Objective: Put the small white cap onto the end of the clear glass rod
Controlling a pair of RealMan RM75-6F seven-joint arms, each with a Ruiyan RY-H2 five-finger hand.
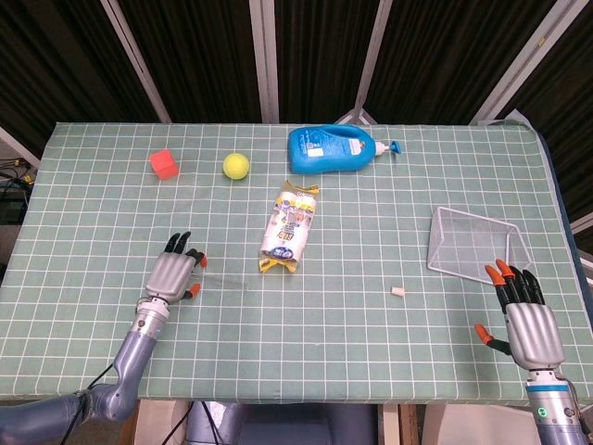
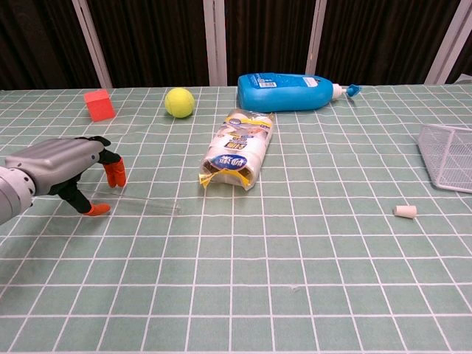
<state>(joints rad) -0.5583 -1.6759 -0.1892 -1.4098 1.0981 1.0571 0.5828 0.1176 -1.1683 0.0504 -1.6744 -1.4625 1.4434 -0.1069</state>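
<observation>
The clear glass rod (image 2: 151, 204) lies flat on the green checked cloth, left of centre, faint in the head view (image 1: 222, 280). My left hand (image 2: 63, 166) arches over its left end, fingertips (image 2: 114, 174) on the far side and thumb on the near side, holding nothing; the head view shows this hand too (image 1: 174, 273). The small white cap (image 2: 405, 211) lies on its side at the right, also seen from the head (image 1: 398, 292). My right hand (image 1: 528, 320) hovers at the table's near right corner, fingers spread and empty, well right of the cap.
A snack packet (image 2: 237, 150) lies mid-table, right of the rod. A blue detergent bottle (image 2: 289, 91), a yellow ball (image 2: 179, 102) and a red cube (image 2: 99, 104) sit along the back. A white wire basket (image 1: 477, 243) stands just beyond my right hand.
</observation>
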